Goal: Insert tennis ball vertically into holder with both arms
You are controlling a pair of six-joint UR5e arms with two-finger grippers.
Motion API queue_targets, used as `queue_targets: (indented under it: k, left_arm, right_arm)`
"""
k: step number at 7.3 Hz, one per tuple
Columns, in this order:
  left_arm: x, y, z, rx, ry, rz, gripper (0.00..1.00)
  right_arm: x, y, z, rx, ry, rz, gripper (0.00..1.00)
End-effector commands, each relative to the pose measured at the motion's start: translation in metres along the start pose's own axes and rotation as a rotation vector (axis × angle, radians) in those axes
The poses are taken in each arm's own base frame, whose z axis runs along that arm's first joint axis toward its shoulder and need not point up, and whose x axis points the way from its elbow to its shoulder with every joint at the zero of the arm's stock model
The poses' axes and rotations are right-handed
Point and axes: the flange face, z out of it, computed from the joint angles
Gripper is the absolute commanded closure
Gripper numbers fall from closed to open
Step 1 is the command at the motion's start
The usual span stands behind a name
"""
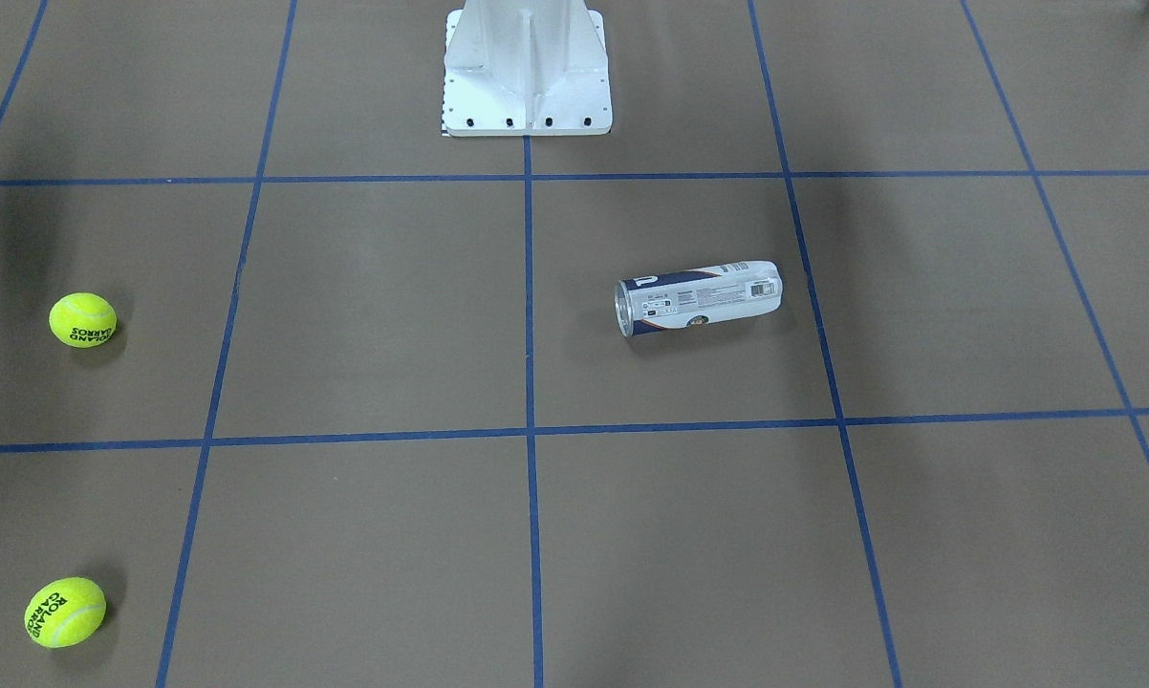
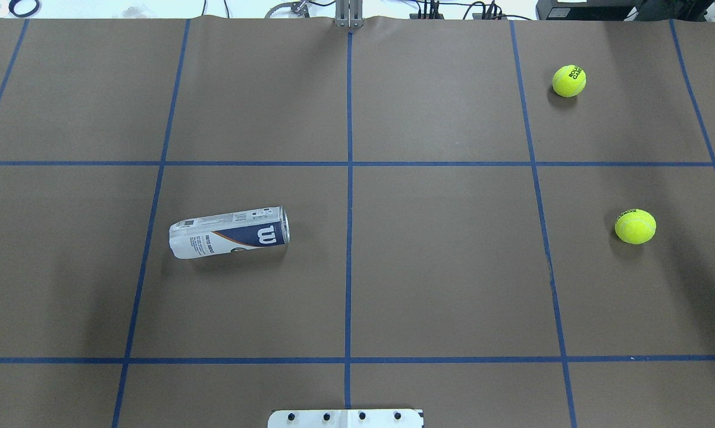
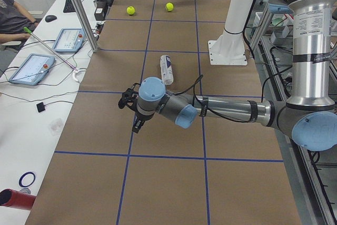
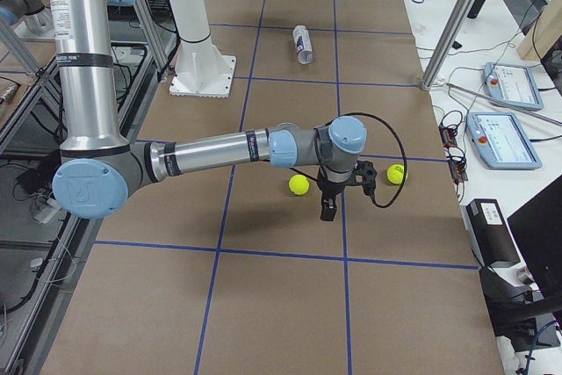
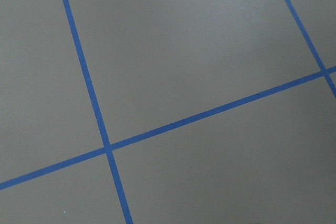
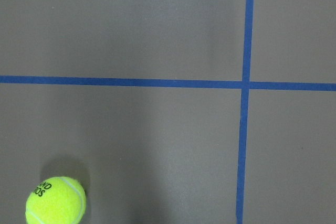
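The holder (image 2: 229,232) lies on its side on the brown table, on the robot's left half, with its silvery open rim towards the centre line; it also shows in the front view (image 1: 699,298) and both side views (image 3: 166,69) (image 4: 303,44). Two yellow tennis balls (image 2: 568,81) (image 2: 634,226) lie on the right half. My left gripper (image 3: 137,125) hangs above the table, nearer the left end than the holder. My right gripper (image 4: 327,209) hangs nearer the right end than the two balls (image 4: 299,183) (image 4: 397,174). Both grippers are open. One ball (image 6: 55,200) shows in the right wrist view.
The white pedestal base (image 1: 527,72) stands at the robot's edge of the table. Blue tape lines (image 2: 350,178) divide the table into squares. Tablets and cables (image 3: 32,68) lie on the white bench beyond the far side. The left wrist view shows only table and tape.
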Motion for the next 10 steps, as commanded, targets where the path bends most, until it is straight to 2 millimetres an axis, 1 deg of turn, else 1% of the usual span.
queue_targets:
  k: [1,2,3,4,5,6,7,8,10]
  left_arm:
    - [0.027,-0.028,0.010,0.007,0.031,0.068,0.00]
    - [0.059,-0.062,0.022,0.010,0.058,0.138,0.04]
    - [0.087,-0.081,0.033,0.015,0.089,0.206,0.06]
    - [0.125,-0.096,0.041,0.045,0.129,0.311,0.06]
    - [0.170,-0.107,0.057,0.093,0.181,0.462,0.04]
    - [0.213,-0.133,0.064,0.116,0.226,0.536,0.01]
    - [0.269,-0.140,0.089,0.095,0.300,0.609,0.02]
    - [0.322,-0.137,0.116,0.069,0.359,0.670,0.02]
    - [0.406,-0.144,0.149,0.090,0.341,0.758,0.01]
  right_arm:
    - [-0.001,-0.001,-0.001,0.001,-0.001,0.000,0.00]
    - [-0.001,-0.001,-0.001,0.001,-0.005,0.000,0.00]
    - [-0.007,0.000,-0.003,0.001,-0.036,-0.009,0.00]
    - [-0.008,0.000,-0.004,0.003,-0.038,-0.016,0.00]
    - [-0.008,-0.001,-0.003,0.001,-0.035,-0.013,0.00]
    - [-0.008,-0.001,-0.003,0.002,-0.035,-0.018,0.00]
    - [-0.008,-0.001,-0.004,0.004,-0.036,-0.022,0.00]
    - [-0.008,-0.001,-0.004,0.004,-0.036,-0.022,0.00]
    - [-0.010,-0.002,-0.004,0.004,-0.036,-0.022,0.00]
